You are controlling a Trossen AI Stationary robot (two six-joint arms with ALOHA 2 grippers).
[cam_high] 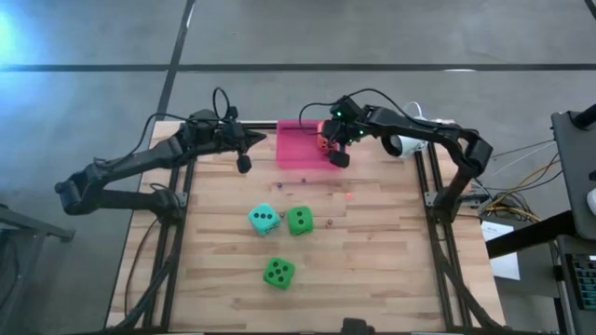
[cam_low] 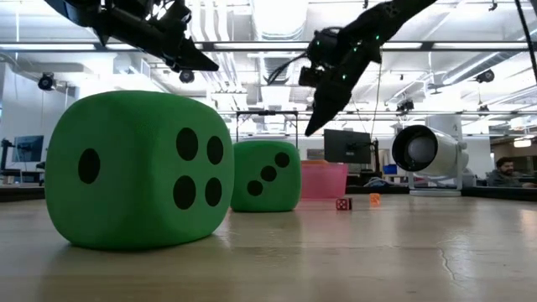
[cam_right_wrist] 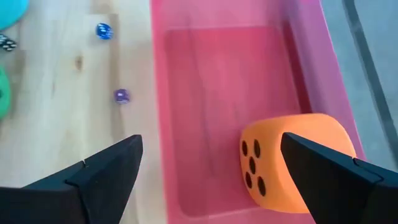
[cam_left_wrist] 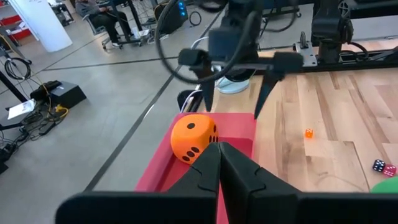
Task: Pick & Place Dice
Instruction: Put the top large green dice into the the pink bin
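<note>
Progress: one of four done, by my judgement; the orange soft cube die with dark pips (cam_right_wrist: 292,155) lies inside the pink plastic bin (cam_high: 300,149).
Left to do: teal soft die (cam_high: 264,219) and two bright green soft dice (cam_high: 299,221) (cam_high: 278,272) on the wooden table (cam_high: 372,261).
Right gripper (cam_high: 332,149): fingers spread, empty, above the bin.
Left gripper (cam_high: 243,163): pressed together, empty, beside the bin.
Count: four large dice; a few tiny dice scattered.

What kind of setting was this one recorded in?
Probably an open-plan lab or workshop: a wooden table on a concrete floor, ceiling strip lights, and a monitor behind.
</note>
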